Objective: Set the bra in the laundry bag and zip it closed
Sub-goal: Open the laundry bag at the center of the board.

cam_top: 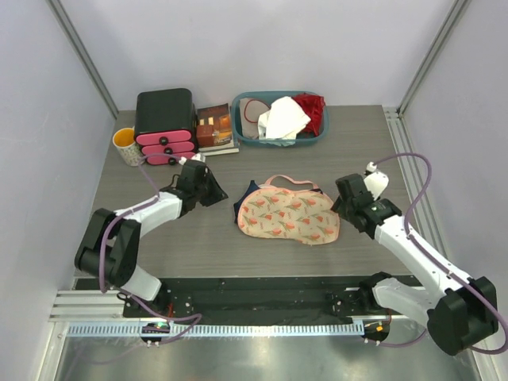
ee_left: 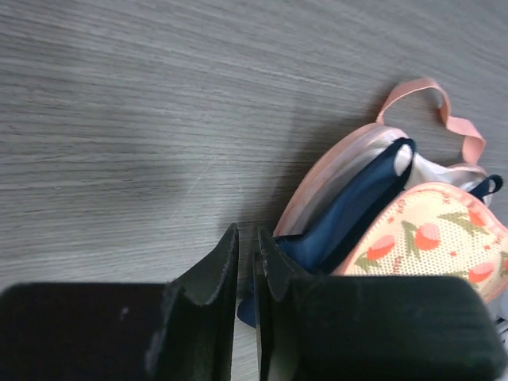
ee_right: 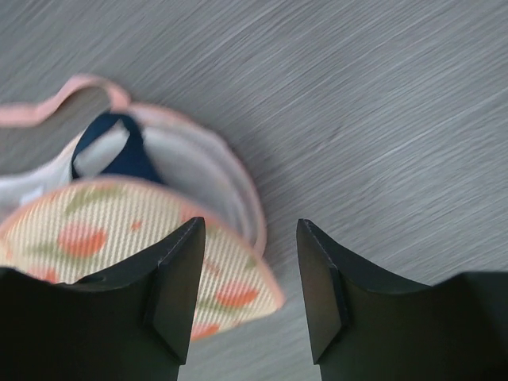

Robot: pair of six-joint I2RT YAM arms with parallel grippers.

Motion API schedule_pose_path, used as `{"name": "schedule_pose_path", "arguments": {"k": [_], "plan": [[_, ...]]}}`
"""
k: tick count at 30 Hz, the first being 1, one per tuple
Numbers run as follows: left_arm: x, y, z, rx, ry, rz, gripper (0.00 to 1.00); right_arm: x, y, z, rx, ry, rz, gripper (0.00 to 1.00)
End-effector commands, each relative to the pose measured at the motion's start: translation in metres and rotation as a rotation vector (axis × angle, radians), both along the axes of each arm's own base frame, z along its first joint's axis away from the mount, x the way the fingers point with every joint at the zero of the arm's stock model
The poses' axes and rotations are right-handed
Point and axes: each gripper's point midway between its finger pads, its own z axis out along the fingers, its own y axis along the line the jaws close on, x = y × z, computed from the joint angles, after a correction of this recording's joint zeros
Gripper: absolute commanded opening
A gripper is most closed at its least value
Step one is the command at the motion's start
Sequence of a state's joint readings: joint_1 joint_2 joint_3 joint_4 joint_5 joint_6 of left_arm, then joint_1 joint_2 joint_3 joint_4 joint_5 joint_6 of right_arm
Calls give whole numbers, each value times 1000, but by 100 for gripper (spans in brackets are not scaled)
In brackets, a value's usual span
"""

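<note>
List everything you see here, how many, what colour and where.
laundry bag: 1, cream floral with pink trim, table centre
bra: 1, navy, inside the laundry bag
basket: 1, teal, back centre
white cloth: 1, white, in basket
red garment: 1, red, in basket
drawer box: 1, black and pink, back left
book: 1, brown, beside drawer box
cup: 1, yellow, far left
table: 1, grey, underneath
left gripper: 1, black, nearly shut, bag's left end
right gripper: 1, black, open, bag's right end

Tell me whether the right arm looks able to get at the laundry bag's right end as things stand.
Probably yes: the right gripper hangs open right by that end of the laundry bag, with nothing between them.
</note>
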State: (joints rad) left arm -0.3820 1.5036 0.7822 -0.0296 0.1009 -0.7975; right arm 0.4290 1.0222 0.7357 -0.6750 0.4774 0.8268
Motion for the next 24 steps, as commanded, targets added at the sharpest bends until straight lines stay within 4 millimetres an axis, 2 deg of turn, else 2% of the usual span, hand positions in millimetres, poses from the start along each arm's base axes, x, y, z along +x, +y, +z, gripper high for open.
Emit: {"name": "schedule_pose_path", "arguments": {"k": [1, 3, 9, 12, 14, 15, 17, 18, 24], "plan": [[11, -14, 1, -40, 5, -26, 13, 28, -27, 10, 11, -60, -119, 55], [10, -18, -3, -46, 22, -38, 12, 32, -34, -1, -6, -26, -125, 54], [9, -39, -7, -46, 18, -87, 11, 29, -27, -45, 16, 68, -117, 54], [6, -46, -7, -39, 20, -105, 11, 27, -27, -58, 15, 95, -113, 55], [6, -43, -6, -25, 13, -94, 16, 29, -24, -57, 17, 94, -89, 55], [10, -37, 3, -7, -24, -68, 20, 29, -23, -56, 19, 94, -75, 55], [9, -31, 9, 8, -52, -51, 33, 33, -23, -48, 21, 65, -65, 56], [6, -28, 17, 12, -63, -50, 44, 35, -23, -45, 14, 59, -60, 56], [-7, -31, 40, -36, -97, -89, 59, 48, -22, -11, -14, 9, 8, 59]]}}
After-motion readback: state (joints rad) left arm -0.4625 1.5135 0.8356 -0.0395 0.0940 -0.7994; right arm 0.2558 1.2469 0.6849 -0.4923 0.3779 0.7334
